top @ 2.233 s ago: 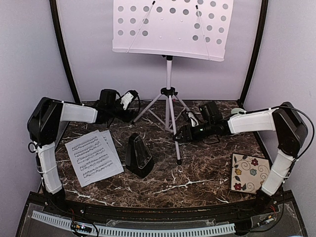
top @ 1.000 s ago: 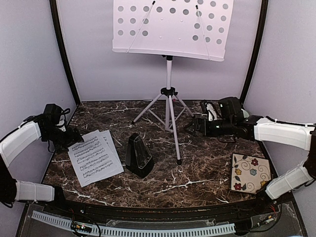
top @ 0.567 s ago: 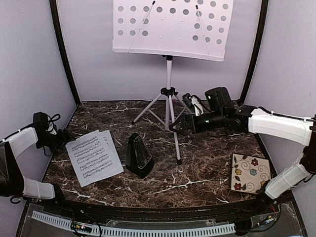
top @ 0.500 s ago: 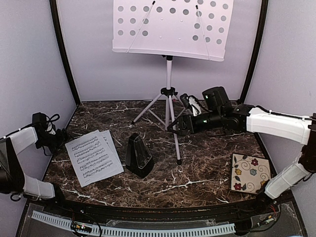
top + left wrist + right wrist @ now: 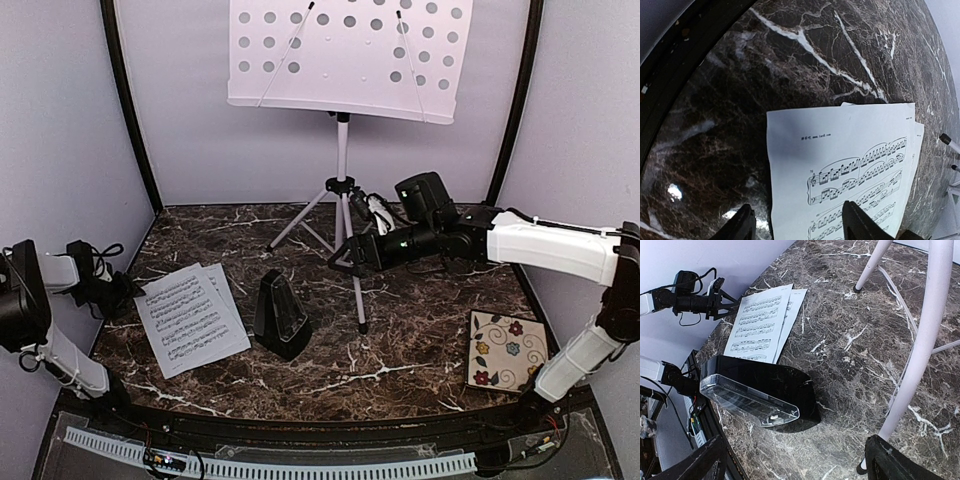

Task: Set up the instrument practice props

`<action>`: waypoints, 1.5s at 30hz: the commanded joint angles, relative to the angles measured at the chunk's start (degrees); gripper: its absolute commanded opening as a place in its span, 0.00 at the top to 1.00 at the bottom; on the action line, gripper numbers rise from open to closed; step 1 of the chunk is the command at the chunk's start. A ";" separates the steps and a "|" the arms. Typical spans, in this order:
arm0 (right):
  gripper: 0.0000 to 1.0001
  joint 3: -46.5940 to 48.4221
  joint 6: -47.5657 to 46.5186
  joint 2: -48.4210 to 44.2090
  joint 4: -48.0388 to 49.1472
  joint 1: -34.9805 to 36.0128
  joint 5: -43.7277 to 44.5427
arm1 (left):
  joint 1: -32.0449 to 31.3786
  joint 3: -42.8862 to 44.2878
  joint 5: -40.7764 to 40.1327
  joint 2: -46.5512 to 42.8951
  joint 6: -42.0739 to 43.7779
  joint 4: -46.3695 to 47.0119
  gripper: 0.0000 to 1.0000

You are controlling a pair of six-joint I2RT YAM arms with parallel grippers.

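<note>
White music sheets point(image 5: 190, 318) (overlapping) beside metronome point(image 5: 281, 315)

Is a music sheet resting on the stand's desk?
No: both sheets lie flat on the table, left of the metronome, and the desk holds none.

The left arm point(image 5: 68, 358) is folded tight at the left edge, its forearm lying low and aimed rightward. The left gripper point(image 5: 122, 291) points right, and its two black fingers point(image 5: 746, 225) stand apart — nothing is clamped between them. The right arm point(image 5: 545, 245) reaches far leftward across the middle, its white forearm nearly level. The right gripper point(image 5: 346, 258) faces left and slightly downward, its fingers point(image 5: 890, 461) spread wide.
</note>
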 commanded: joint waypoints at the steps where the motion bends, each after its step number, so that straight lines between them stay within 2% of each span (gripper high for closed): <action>1: 0.04 2.04 -0.65 0.35 1.13 0.32 -0.63 | 0.62 -0.85 1.21 1.40 2.19 4.76 0.43; 7: 0.04 2.17 -0.45 -0.01 0.77 0.30 -0.03 | 1.10 -1.57 3.61 4.89 2.12 8.38 0.60; 13: 0.04 2.85 -0.90 -0.01 -0.30 0.30 0.68 | 1.54 -2.02 4.35 7.54 2.69 10.26 0.71; 18: 0.04 2.75 -0.80 -0.10 -0.45 0.36 1.22 | 1.59 -2.13 4.53 8.94 2.97 12.11 0.84; 22: 0.04 2.87 -0.78 -0.10 -0.53 0.32 1.31 | 1.63 -1.34 5.31 8.51 3.32 12.08 0.93; 25: 0.04 3.30 -0.89 -0.26 -0.17 0.37 1.44 | 1.63 -0.82 5.94 4.91 3.70 10.75 0.99; 33: 0.05 3.90 -1.44 -0.23 2.38 0.35 0.45 | -0.14 -2.56 9.79 -11.68 4.59 9.59 1.00; 40: 0.05 5.76 -2.55 0.96 3.15 0.38 -1.14 | -3.96 -0.18 19.32 -14.52 6.37 9.70 1.00; 43: 0.05 7.19 -3.15 1.83 2.14 0.38 -1.15 | -4.08 0.23 25.09 -13.98 -0.13 16.58 1.00; 45: 0.05 7.77 -3.16 2.24 1.85 0.31 -1.23 | -4.35 0.55 28.79 -11.99 -6.53 25.83 1.00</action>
